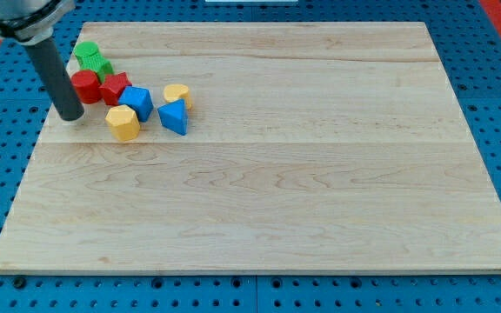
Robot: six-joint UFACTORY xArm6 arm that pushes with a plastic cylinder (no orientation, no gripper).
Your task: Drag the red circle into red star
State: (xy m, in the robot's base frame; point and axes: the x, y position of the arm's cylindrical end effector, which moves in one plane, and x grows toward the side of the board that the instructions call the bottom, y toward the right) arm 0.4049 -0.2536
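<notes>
The red circle (85, 86) lies near the board's top left and touches the red star (114, 88) on its right. My tip (70, 116) rests on the board just below and left of the red circle, close to it. The dark rod rises from there to the view's top left.
Two green blocks (92, 59) sit just above the red ones. A blue cube (136, 103), a blue triangle (174, 116), a yellow hexagon (123, 123) and a yellow heart (177, 93) cluster to the right. The wooden board (268, 174) has its left edge near my tip.
</notes>
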